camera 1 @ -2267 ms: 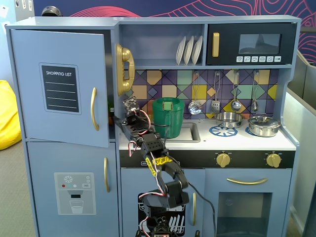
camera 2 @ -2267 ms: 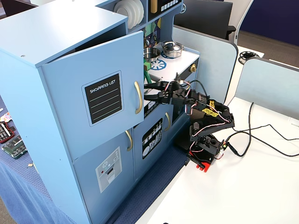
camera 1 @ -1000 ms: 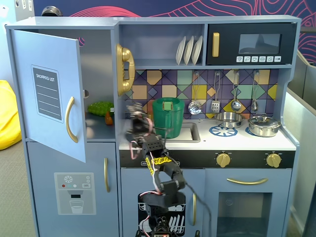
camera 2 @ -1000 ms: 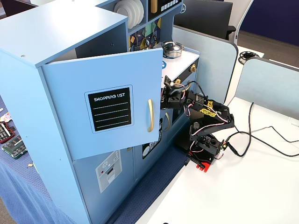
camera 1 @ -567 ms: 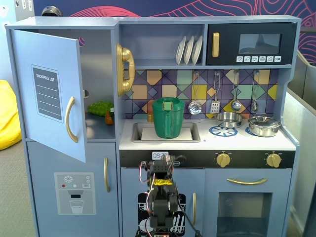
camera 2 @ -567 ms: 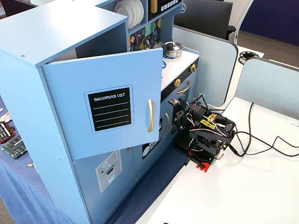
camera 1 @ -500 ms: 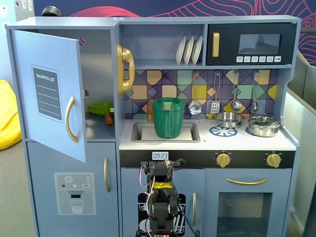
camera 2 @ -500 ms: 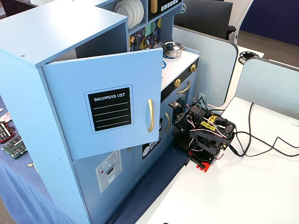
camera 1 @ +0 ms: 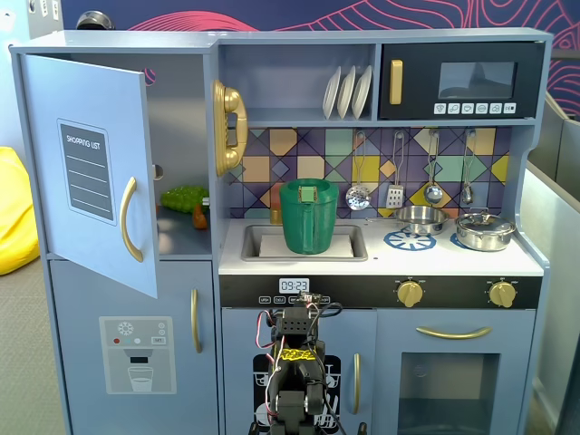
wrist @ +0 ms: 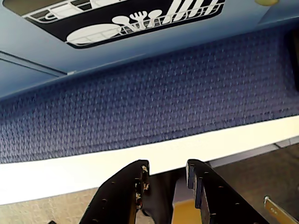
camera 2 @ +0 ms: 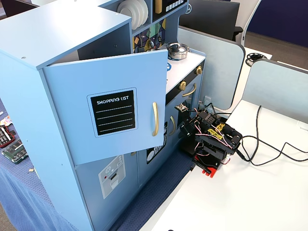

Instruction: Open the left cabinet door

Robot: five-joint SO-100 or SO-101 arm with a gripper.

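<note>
The arm's two dark fingers (wrist: 136,186) stand a narrow gap apart and hold nothing in the wrist view, pointing down at a white counter (wrist: 70,175) edge and a strip of blue textured mat (wrist: 163,98). Above the mat shows the bottom of the toy kitchen's small door with the dishes graphic (wrist: 140,18). The arm (camera 2: 209,139) sits folded low on the white counter in front of the toy kitchen (camera 2: 57,29), its wires trailing to the right in a fixed view, well apart from any handle.

The left cabinet door (camera 1: 91,172), the one with the black shopping-list panel (camera 1: 88,170) and the curved gold handle (camera 1: 129,219), stands swung out from its frame, hinged on the left as a fixed view shows it. The other fixed view shows the same door (camera 2: 110,106) angled away from the cabinet. Behind it a green toy (camera 1: 185,198) lies on the inner shelf.

Judging from this, the opening itself looks done and the arm appears to be at rest. If anything remains, it would call for nothing more than keeping clear of the door; a wider swing would need the arm to rise and reach up and left to the handle.
</note>
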